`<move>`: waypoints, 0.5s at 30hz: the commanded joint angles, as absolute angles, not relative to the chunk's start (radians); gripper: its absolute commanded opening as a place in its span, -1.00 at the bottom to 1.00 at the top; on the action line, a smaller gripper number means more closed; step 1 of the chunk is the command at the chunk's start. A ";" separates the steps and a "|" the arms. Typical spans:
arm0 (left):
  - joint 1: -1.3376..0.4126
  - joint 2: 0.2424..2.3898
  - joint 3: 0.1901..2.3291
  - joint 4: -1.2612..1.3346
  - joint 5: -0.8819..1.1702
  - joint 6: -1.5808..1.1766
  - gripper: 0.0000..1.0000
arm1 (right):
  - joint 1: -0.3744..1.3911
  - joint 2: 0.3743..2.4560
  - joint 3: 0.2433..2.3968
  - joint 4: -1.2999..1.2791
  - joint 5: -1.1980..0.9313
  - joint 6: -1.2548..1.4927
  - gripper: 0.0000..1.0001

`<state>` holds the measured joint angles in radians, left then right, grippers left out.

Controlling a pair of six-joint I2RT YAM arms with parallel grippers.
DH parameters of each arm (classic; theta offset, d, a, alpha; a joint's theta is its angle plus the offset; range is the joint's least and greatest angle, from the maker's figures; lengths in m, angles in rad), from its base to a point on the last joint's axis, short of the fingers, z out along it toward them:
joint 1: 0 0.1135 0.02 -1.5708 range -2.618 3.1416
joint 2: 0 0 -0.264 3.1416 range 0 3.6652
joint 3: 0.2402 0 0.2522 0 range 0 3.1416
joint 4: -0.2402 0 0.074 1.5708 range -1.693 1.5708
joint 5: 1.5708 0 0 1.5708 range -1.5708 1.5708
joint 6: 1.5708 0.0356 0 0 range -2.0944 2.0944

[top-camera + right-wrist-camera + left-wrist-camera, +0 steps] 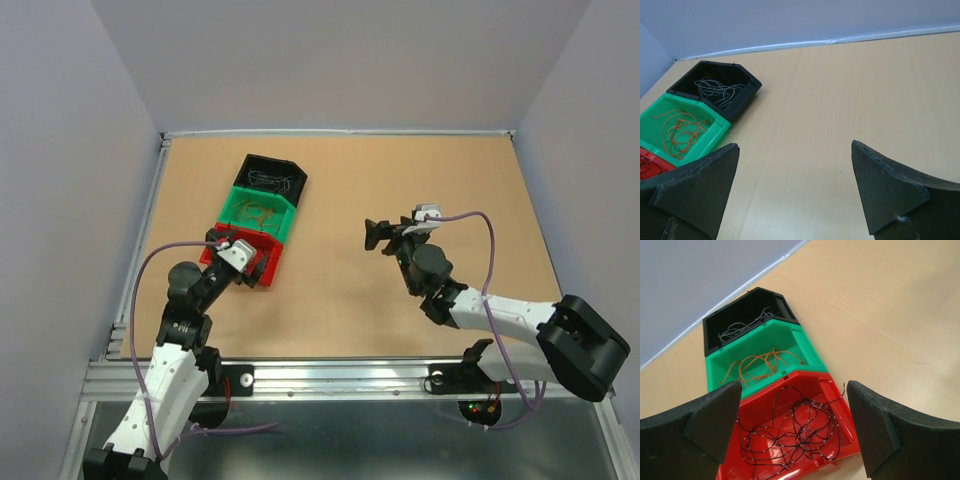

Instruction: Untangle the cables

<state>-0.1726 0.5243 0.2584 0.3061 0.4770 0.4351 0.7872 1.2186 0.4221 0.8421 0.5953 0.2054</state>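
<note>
Three bins [232,202] are set in a touching row on the left part of the table [350,300]. Nearest the arm bases, the red bin [841,412] is seen in the left wrist view to hold a loose tangle of dark cables [795,432] flecked with light marks, one end of which is raised above the bin's far right corner. The left gripper [794,410] is held just above this bin with its fingers spread wide and nothing between them. Next along, the green bin [807,347] contains looped orange cables [762,365], and farthest away the black bin [710,337] contains thin grey cables [742,327]. From the top camera the red bin is largely covered by the left gripper, so its contents cannot be made out there, and the strands in the other two bins are only faintly visible. In the right wrist view only a corner of the red bin is caught at the left edge, while the green and black bins are seen clearly. The right gripper [795,170] is likewise spread apart and empty, over bare table well to the right of the bins.
</note>
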 commanded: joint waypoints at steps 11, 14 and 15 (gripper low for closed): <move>-0.167 0.529 0.221 0.499 0.345 0.405 0.97 | 0.795 1.157 0.456 0.874 0.617 0.193 0.97; -0.167 0.534 0.218 0.515 0.328 0.400 0.97 | 0.795 1.154 0.460 0.874 0.617 0.195 0.95; -0.167 0.534 0.216 0.515 0.328 0.400 0.97 | 0.795 1.152 0.456 0.874 0.615 0.196 0.95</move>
<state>-0.1722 0.5400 0.2218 0.4305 0.3523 0.4076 0.7872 1.1652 0.4225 0.8383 0.5987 0.2054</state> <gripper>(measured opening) 0.986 0.980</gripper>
